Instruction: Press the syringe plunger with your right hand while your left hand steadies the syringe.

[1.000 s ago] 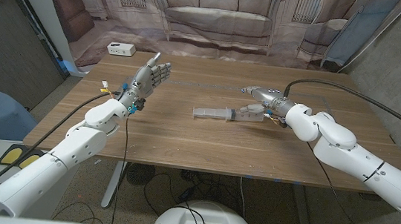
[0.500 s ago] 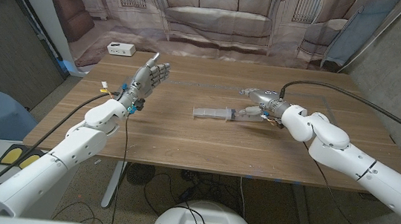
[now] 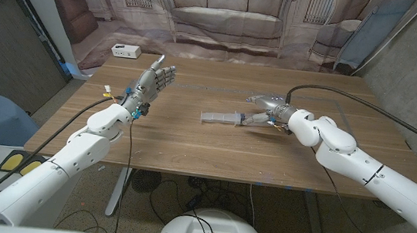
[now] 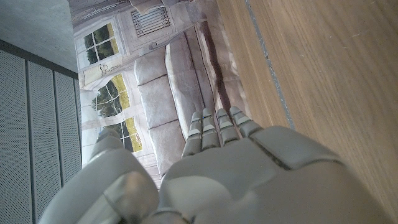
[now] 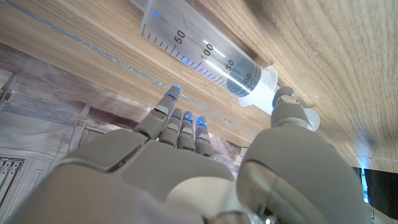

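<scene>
The syringe lay on its side near the middle of the wooden counter, barrel toward the robot's right. The right hand was at its barrel end: in the right wrist view the thumb tip sat near the barrel flange, while the other fingers reached straight out, together, beside the barrel without closing on it. The left hand stood well apart from the syringe, holding nothing, fingers extended side by side.

To press well, the left hand would probably need to come across and pin the barrel first; a push on an unsteadied syringe would likely just slide it along the counter. The thrust should run straight along the barrel's axis.

The graduated barrel looked clear; whether it held liquid could not be told.
</scene>
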Tool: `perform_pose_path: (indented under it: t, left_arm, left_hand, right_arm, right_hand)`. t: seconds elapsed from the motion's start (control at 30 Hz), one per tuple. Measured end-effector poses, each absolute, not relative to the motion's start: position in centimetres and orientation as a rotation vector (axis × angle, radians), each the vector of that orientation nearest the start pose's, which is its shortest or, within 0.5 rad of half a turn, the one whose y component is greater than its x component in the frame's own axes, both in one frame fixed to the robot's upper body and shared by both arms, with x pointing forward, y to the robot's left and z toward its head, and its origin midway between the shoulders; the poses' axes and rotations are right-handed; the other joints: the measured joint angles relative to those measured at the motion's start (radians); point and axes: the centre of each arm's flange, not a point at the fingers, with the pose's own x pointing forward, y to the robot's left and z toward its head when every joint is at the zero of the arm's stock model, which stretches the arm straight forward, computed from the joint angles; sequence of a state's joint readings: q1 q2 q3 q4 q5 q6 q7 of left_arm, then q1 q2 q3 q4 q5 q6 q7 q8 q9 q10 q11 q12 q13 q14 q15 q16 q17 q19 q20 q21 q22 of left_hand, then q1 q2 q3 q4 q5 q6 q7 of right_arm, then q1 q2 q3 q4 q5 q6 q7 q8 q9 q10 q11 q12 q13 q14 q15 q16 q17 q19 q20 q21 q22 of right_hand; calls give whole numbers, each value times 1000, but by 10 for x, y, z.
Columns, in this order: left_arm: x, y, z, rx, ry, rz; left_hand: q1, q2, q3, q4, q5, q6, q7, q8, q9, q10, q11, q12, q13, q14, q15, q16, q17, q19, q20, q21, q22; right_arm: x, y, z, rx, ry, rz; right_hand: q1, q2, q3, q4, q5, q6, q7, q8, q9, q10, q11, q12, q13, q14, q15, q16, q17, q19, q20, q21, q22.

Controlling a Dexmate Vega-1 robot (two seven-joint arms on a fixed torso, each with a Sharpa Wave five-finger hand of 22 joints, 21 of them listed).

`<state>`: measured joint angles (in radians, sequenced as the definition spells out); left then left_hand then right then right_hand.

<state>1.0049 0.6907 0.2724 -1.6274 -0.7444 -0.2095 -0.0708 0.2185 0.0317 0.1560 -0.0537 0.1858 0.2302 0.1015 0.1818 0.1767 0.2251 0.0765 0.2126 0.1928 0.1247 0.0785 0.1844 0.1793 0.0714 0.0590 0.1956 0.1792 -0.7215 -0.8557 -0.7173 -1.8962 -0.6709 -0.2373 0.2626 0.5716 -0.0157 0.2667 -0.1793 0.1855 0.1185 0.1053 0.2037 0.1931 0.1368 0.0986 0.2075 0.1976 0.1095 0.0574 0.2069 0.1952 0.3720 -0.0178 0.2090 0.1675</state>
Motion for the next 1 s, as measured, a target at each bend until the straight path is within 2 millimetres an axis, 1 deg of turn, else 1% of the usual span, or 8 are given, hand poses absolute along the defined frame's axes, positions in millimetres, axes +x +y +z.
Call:
perform_pose_path:
  t: [0.07, 0.2, 0.37, 0.43, 0.57, 0.63, 0.87, 1.0]
  left_arm:
    - [586, 304, 0, 6, -636, -321]
    - [585, 304, 0, 7, -636, -321]
    - [584, 304, 0, 8, -637, -321]
    - [584, 305, -1, 8, -637, -320]
    - [583, 304, 0, 9, -637, -322]
    - [583, 304, -1, 9, -636, -322]
    - [582, 304, -1, 11, -636, -323]
    - [581, 304, -1, 11, -635, -324]
  left_hand:
    - [0, 0, 0, 0, 0, 0, 0, 0, 0, 0, 0, 0, 0, 0, 0, 0, 0, 0, 0, 0, 0]
    - [0, 0, 0, 0, 0, 4, 4, 0, 0, 0, 0, 0, 0, 0, 0, 0, 0, 0, 0, 0, 0]
    - [0, 0, 0, 0, 0, 4, 4, 0, 0, 0, 0, 0, 0, 0, 0, 0, 0, 0, 0, 0, 0]
    - [-5, 5, 0, 0, 0, 4, 4, 0, 0, 0, 0, 0, 0, 0, 0, 0, 0, 0, 0, 0, 0]
    - [-7, 7, 0, 0, 0, 4, 4, 0, 0, 0, 0, 0, 0, 0, 0, 0, 0, 0, 0, 0, -2]
    - [-7, 7, 0, 0, 0, 4, 4, 0, 0, 0, 0, 0, 0, 0, 0, 0, 0, -3, 3, 0, -3]
    - [-7, 7, 0, 0, 0, 4, 4, 0, 0, 4, 4, 0, 0, 0, 0, 0, 0, -3, 3, 0, -3]
    - [-7, 7, 0, 0, 0, 4, 4, 0, 0, 4, 4, 0, 0, 0, 0, 0, 0, -3, 3, 0, -3]
  right_arm:
    - [585, -179, 1, -1682, -527, 190]
    - [586, -178, 0, -1687, -519, 194]
    - [587, -177, -1, -1694, -516, 193]
    - [590, -176, -4, -1693, -512, 195]
    - [592, -176, -4, -1691, -521, 182]
    - [594, -176, -7, -1690, -517, 181]
    - [597, -177, -10, -1694, -516, 172]
    - [601, -177, -14, -1698, -507, 171]
  right_hand:
    - [5, -5, 4, 4, 0, 3, 0, 1, 0, 6, -4, 0, 0, 12, -2, 4, 0, 14, 0, 0, 0]
    - [7, -6, 4, 4, 0, 9, 5, 4, 0, 8, -2, 0, 0, 19, -6, 8, 0, 20, -1, 0, 0]
    - [35, -5, 8, 8, 0, 27, 1, 6, 0, 33, -5, 7, 0, 45, -12, 15, 0, 54, 0, 7, 0]
    - [49, -4, 14, 6, 7, 43, 0, 12, 0, 45, -6, 8, 0, 52, -10, 15, 0, 61, 0, 7, 0]
    - [108, 4, 35, 1, 11, 63, -5, 18, 0, 67, -15, 15, 0, 77, -20, 19, 0, 90, -4, 8, 0]
    - [132, 8, 42, -2, 11, 67, -7, 19, 0, 76, -13, 16, 0, 85, -22, 19, 0, 100, -7, 8, 0]
    - [169, 13, 56, -5, 11, 74, -13, 19, 0, 80, -17, 16, 0, 91, -27, 19, 0, 105, -2, 8, 0]
    - [195, 8, 59, -1, 11, 98, -20, 19, 5, 105, -20, 20, 0, 107, -33, 19, 0, 113, -5, 8, 0]
